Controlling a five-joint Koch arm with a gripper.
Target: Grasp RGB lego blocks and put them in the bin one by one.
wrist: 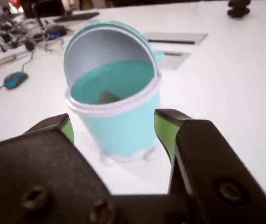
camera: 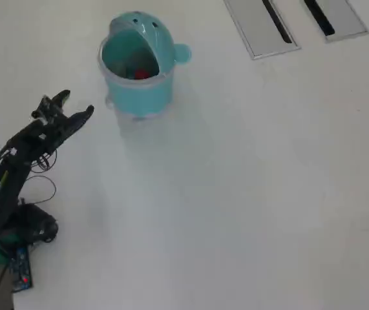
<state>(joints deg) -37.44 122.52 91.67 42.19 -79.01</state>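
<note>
- Your pincer (wrist: 114,128) fills the bottom of the wrist view, jaws apart, nothing between them; green pads (wrist: 163,130) face inward.
- In the overhead view the pincer (camera: 74,106) sits at left centre, tips pointing up and right toward the bin.
- Bin (wrist: 119,126) stands upright in the middle of the wrist view, just beyond the tips and framed in the gap between them, not touching either jaw.
- Overhead: bin (camera: 139,97) is in the upper left of the frame, just right of and slightly above the pincer, a clear strip of table between them.
- Lid (wrist: 100,49) is flipped up and back, the mouth open toward you; side knob (wrist: 158,57) pokes out on the right in the wrist view, and to the right of the rim (camera: 181,53) overhead.
- Red block (camera: 141,73) shows inside the bin overhead, low in the cavity. You can see a dark shape (wrist: 107,97) inside in the wrist view; cannot tell what it is.
- Blue and yellow-green blocks: not visible on the table in either view; cannot tell whether they are in the bin.
- Table (camera: 249,194) is white and plain across the right and lower part of the overhead frame.
- Two grey panels with black slots (camera: 262,26) lie at the top right overhead, well apart from bin and pincer.
- Arm (camera: 16,174) runs down the left edge overhead to its base at lower left.
</note>
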